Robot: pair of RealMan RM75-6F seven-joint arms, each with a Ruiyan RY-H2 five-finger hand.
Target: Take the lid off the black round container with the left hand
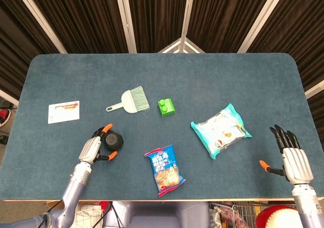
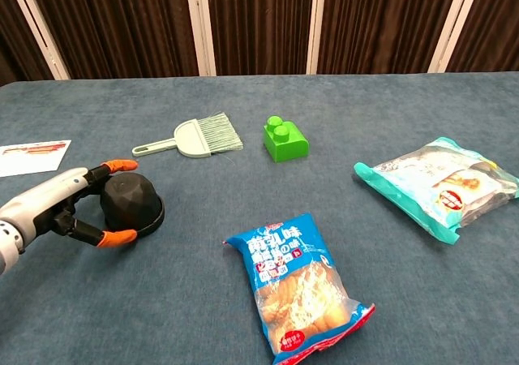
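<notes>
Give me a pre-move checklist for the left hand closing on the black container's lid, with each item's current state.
1. Left hand alongside the black round container, fingers on either side: ok.
2. Fingers firmly touching the lid: cannot tell.
3. Lid on the container: ok, dome looks whole.
4. Container upright on the table: ok.
5. Nearby brush and blue snack bag apart from the container: ok.
6. Right hand away, holding nothing: ok.
</notes>
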